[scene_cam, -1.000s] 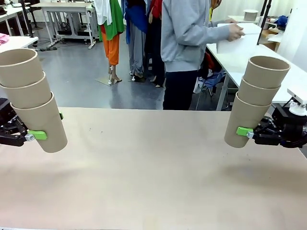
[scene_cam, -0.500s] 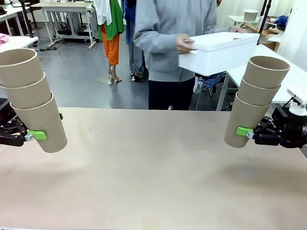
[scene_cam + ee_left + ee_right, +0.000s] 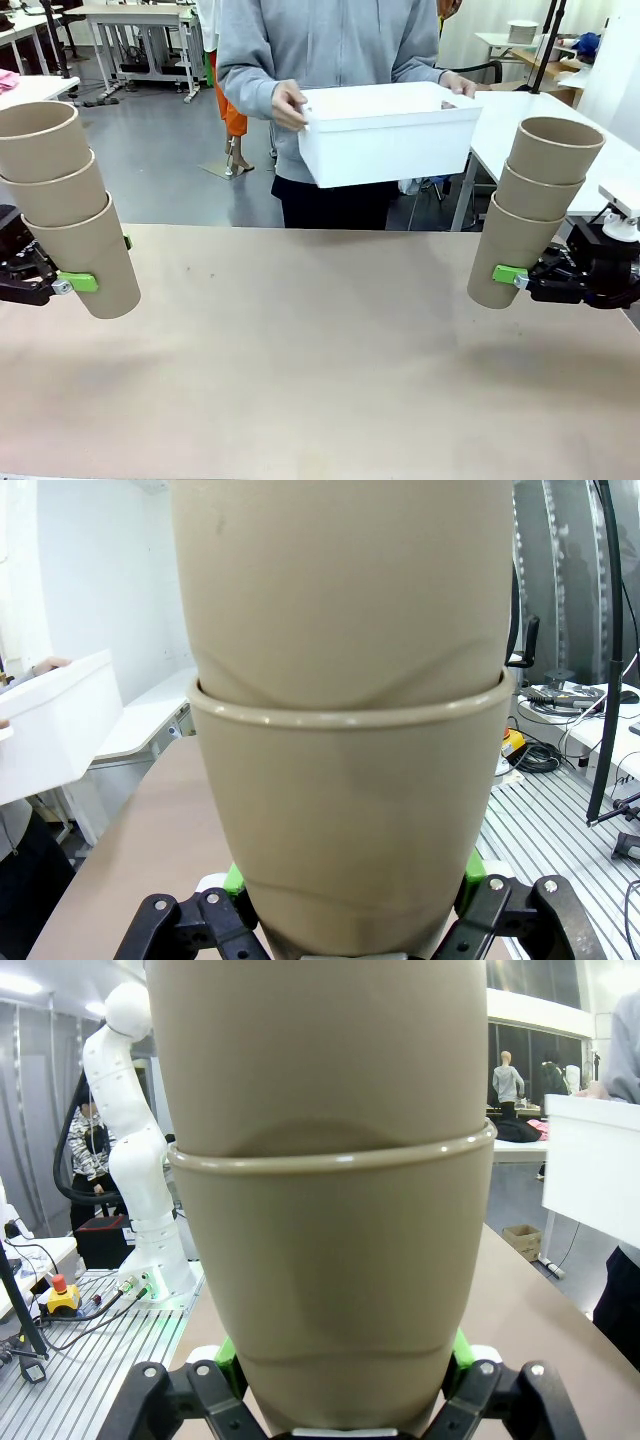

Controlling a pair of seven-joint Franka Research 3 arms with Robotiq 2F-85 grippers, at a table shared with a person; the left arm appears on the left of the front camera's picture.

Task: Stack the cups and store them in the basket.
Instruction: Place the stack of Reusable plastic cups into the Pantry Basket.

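Tan, cardboard-coloured cups filled both of my grips: three nested tumblers in the left stack [image 3: 60,200] at the left edge of the frame and three in the right stack [image 3: 540,195] at the right edge. My left fingers [image 3: 80,282] were clamped on the lowest cup of their stack, green pads pressed to its wall near the base. My right fingers [image 3: 508,273] were closed the same way on theirs. I held each stack clear of the counter [image 3: 320,370], rims up and leaning slightly outward. I judge the low grip let the upper cups sit nested by their own weight. Both arms came in low from the sides, wrists level, fingers pointing toward the middle, well apart from each other. The white basket [image 3: 385,135] was not on the counter: a person at the upper middle of the frame held it in the air by its rim, one hand [image 3: 288,103] at each end. Stacking looked finished; storing waited on the basket being set down between my stacks.
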